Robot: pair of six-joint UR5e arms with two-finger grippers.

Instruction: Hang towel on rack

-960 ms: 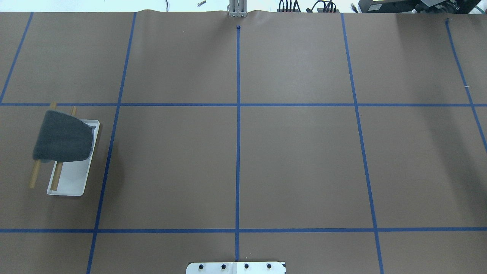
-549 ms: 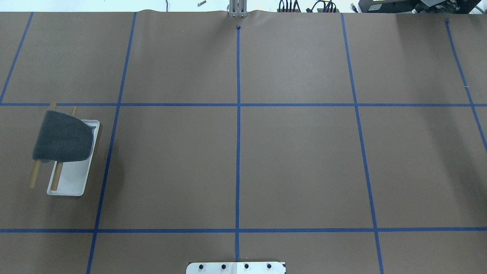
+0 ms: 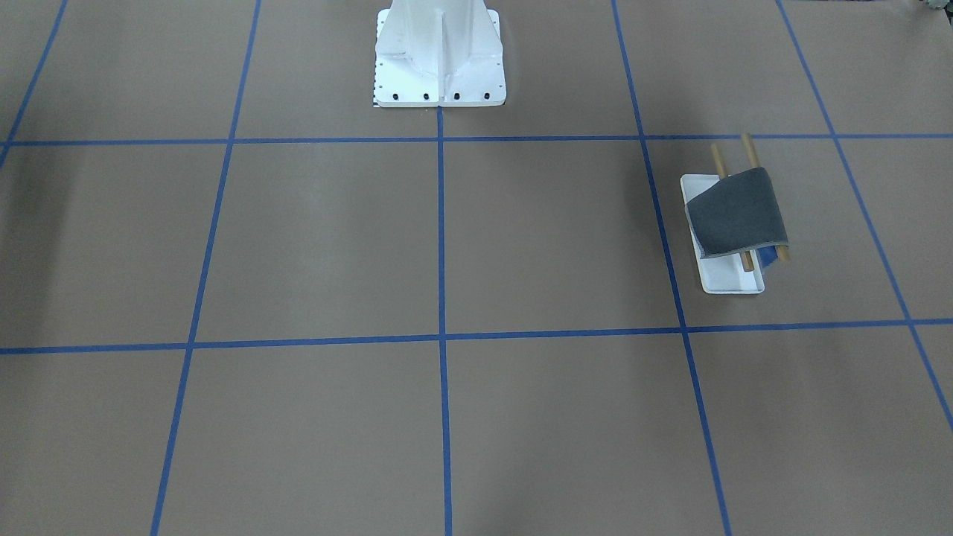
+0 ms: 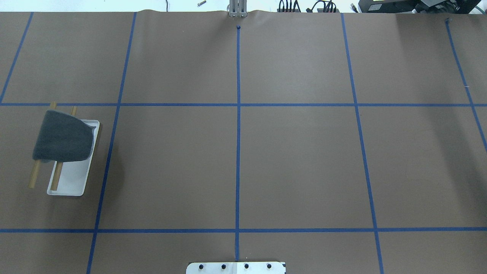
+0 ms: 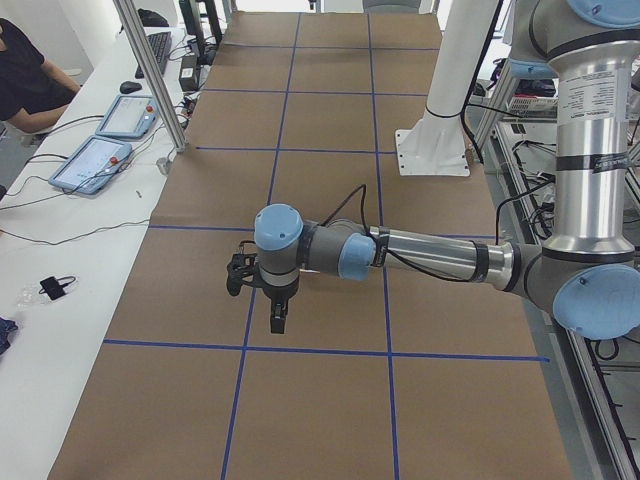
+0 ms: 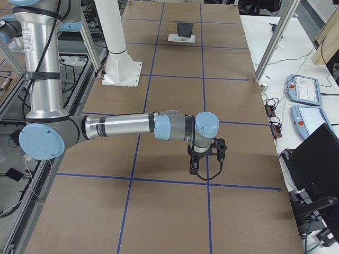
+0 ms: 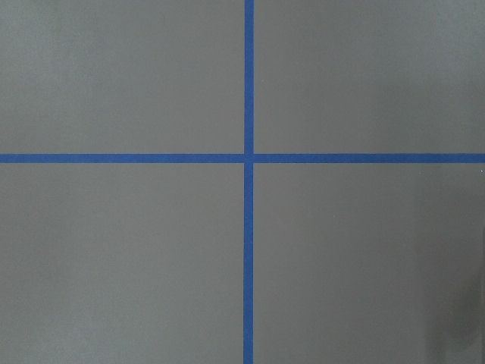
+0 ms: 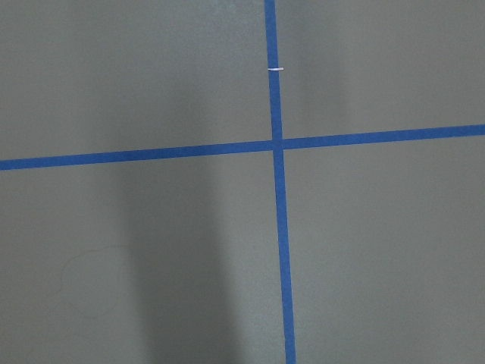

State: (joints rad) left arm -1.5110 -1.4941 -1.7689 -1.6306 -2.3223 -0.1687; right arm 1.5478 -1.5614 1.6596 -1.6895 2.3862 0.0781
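The dark grey towel [image 4: 62, 137] hangs draped over both tan wooden rods [image 4: 35, 177] of the rack, whose white tray base [image 4: 72, 179] stands at the table's left side. In the front-facing view the towel [image 3: 737, 212] shows a strip of its blue underside below its near edge, above the tray [image 3: 726, 283]. The rack also shows small and far off in the exterior right view [image 6: 184, 30]. My left gripper [image 5: 240, 275] and right gripper [image 6: 218, 147] hang high over the table ends, far from the rack. I cannot tell whether they are open or shut. Both wrist views show only table.
The white robot pedestal [image 3: 439, 52] stands at the middle of the robot's side. Blue tape lines [image 4: 237, 152] grid the brown table. A side bench with tablets [image 5: 100, 160] and a seated person [image 5: 25, 80] runs along the far edge.
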